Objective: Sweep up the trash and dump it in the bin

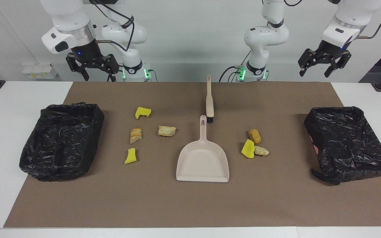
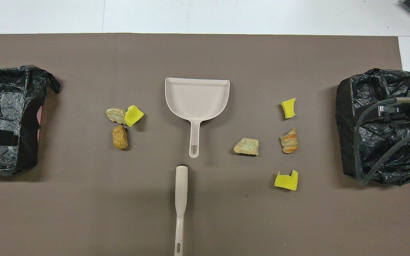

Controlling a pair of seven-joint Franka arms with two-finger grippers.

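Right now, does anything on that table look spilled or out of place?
Yes: seven scraps of trash lie loose on the brown mat, three clustered toward the left arm's end, four scattered toward the right arm's. The dustpan is empty, the brush untouched, both bag-lined bins waiting.

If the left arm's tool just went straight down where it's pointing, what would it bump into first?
Probably the edge of the left black bin, or the brown mat right beside it. The left tool hangs open above that spot, pointing down, close to the black bin's inner edge. Depth is hard to judge.
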